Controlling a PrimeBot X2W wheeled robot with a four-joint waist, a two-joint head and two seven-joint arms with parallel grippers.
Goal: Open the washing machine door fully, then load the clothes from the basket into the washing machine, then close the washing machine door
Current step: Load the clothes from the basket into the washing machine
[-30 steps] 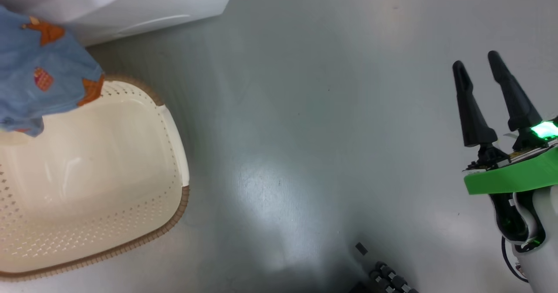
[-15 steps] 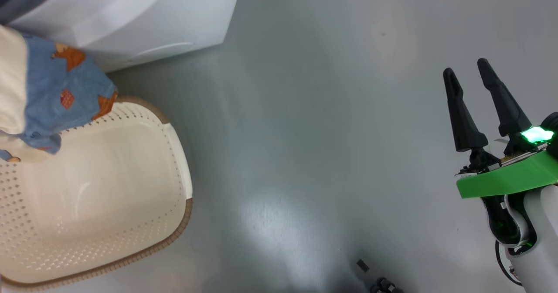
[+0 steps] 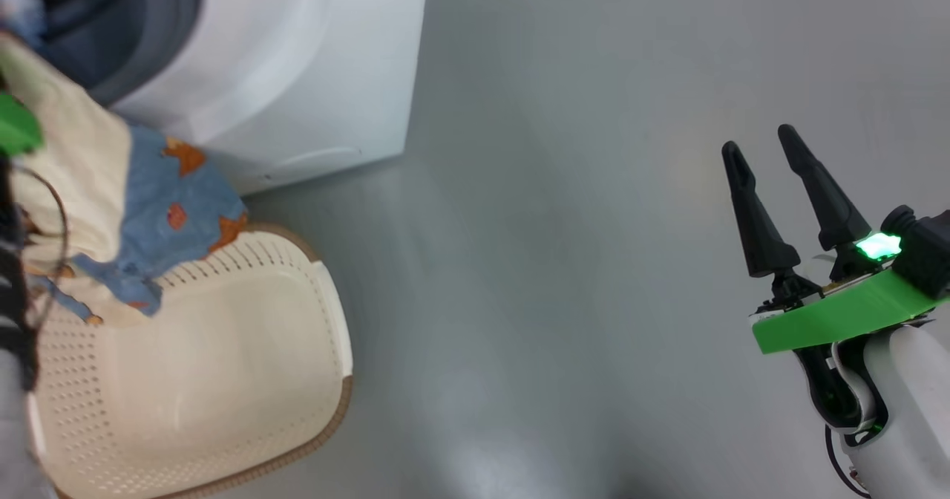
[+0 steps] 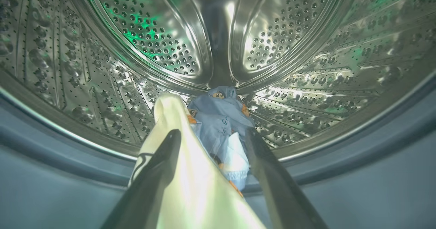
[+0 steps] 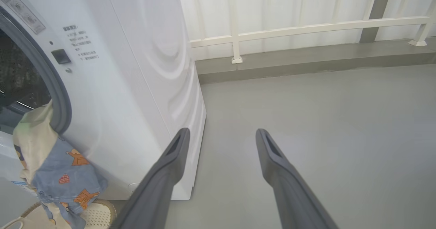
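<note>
We log left gripper (image 4: 213,132) reaching into the perforated steel drum (image 4: 289,34), fingers spread, soft bear-print clothes (image 4: 218,109) draped between. Right gripper (image 3: 758,139) likewise spread.

We are looking over a smooth grey floor (image 3: 564,187) that is stretching away to the right and toward the far side of the room. Soft light is lying on it as a pale sheen (image 3: 479,473) near us. At the far end a low grey kerb (image 5: 306,60) is running along the floor's edge. A cream-white railing (image 5: 306,28) is standing on the kerb, with a white backdrop (image 5: 282,4) of faint upright lines rising behind it. A grey post (image 5: 373,14) is standing at the far right.
</note>
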